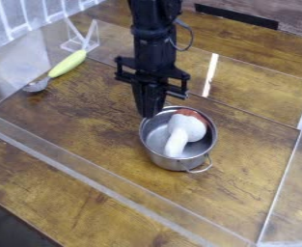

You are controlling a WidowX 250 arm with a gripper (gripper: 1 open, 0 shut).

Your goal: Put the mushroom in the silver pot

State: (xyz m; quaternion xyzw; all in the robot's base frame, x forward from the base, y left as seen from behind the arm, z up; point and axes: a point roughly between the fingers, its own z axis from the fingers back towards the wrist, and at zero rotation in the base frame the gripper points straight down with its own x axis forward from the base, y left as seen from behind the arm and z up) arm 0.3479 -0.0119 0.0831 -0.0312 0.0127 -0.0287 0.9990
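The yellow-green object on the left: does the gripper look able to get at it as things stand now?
Probably yes. The yellow-green object lies uncovered on the wooden table, and the shut, empty gripper hangs above the silver pot with nothing between.

Mushroom (181, 135) lies inside silver pot (157, 154) on wood table (89, 125); gripper (151, 108) w/ jaws together, just above pot's rim.
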